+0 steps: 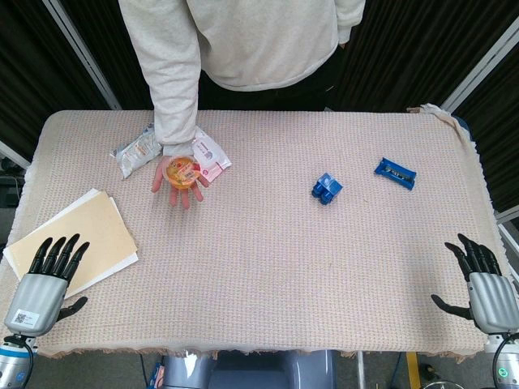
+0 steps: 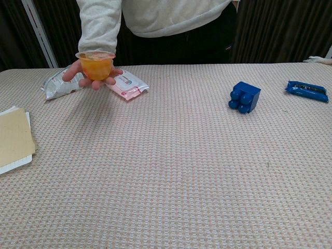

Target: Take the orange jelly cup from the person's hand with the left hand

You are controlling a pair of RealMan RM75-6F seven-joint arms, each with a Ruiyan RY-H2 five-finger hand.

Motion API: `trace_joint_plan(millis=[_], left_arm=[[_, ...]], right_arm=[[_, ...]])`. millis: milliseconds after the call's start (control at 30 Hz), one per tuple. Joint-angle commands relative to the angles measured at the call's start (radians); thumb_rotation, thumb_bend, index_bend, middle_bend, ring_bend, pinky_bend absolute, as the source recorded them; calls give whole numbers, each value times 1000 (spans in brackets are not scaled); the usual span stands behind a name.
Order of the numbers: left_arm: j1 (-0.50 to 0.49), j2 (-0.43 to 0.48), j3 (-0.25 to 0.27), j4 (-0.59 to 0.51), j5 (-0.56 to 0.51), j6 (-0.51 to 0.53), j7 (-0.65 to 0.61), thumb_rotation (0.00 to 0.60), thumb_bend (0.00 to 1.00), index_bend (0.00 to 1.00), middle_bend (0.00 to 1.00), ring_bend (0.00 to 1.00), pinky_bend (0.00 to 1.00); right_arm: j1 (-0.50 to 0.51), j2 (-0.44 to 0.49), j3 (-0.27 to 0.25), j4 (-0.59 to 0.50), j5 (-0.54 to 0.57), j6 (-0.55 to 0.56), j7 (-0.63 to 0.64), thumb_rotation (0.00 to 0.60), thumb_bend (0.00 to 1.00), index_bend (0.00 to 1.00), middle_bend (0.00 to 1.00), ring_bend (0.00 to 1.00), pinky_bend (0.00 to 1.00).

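Observation:
An orange jelly cup (image 1: 182,173) (image 2: 95,65) rests upright on the person's open palm (image 1: 173,191) (image 2: 72,71), held above the table at the far left. My left hand (image 1: 47,279) lies open at the near left edge, partly over a stack of paper, well short of the cup. At the near right edge my right hand (image 1: 482,279) is open with fingers spread and nothing in it. Neither hand appears in the chest view.
A silver packet (image 1: 135,151) (image 2: 58,84) and a pink-white packet (image 1: 209,153) (image 2: 127,84) lie beside the person's hand. A blue toy block (image 1: 326,189) (image 2: 245,97) and a blue wrapper (image 1: 395,173) (image 2: 307,90) sit to the right. Yellow and white paper (image 1: 89,232) (image 2: 14,137) lies at the left.

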Motion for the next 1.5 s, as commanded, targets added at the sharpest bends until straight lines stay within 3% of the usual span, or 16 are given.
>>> trace_joint_plan(millis=[33, 533, 700, 867, 967, 1067, 1167, 1333, 1500], left_arm=[[0, 0, 0, 0, 0, 0, 1, 600, 0, 0, 0, 0, 0], [-9, 2, -4, -10, -1, -16, 10, 600, 0, 0, 0, 0, 0], [-34, 12, -27, -53, -33, -54, 14, 600, 0, 0, 0, 0, 0], [-96, 29, -88, -123, -84, -124, 75, 600, 10, 2, 0, 0, 0], [-164, 35, -153, -193, -197, -228, 125, 600, 48, 24, 0, 0, 0], [-264, 35, -252, -267, -403, -361, 196, 600, 121, 57, 0, 0, 2], [-362, 18, -333, -278, -579, -432, 305, 600, 172, 87, 0, 0, 13], [-548, -58, -443, -234, -905, -463, 507, 600, 210, 89, 0, 0, 24], [-724, -148, -508, -143, -1176, -425, 661, 600, 245, 89, 0, 0, 29]], right_arm=[[0, 0, 0, 0, -1, 0, 0, 600, 73, 134, 0, 0, 0], [2, 2, -1, 1, -2, -4, 5, 600, 74, 134, 0, 0, 0], [2, 2, -2, -2, 0, -7, 5, 600, 73, 134, 0, 0, 0], [4, 5, -2, -5, 3, -13, 15, 600, 73, 134, 0, 0, 0], [6, 7, -2, -6, 3, -19, 23, 600, 73, 134, 0, 0, 0], [10, 8, -3, -7, 4, -27, 25, 600, 73, 134, 0, 0, 0], [11, 9, -5, -9, 4, -31, 27, 600, 73, 134, 0, 0, 0], [10, 17, -5, -16, 15, -40, 41, 600, 73, 134, 0, 0, 0], [10, 25, -4, -18, 28, -50, 60, 600, 74, 134, 0, 0, 0]])
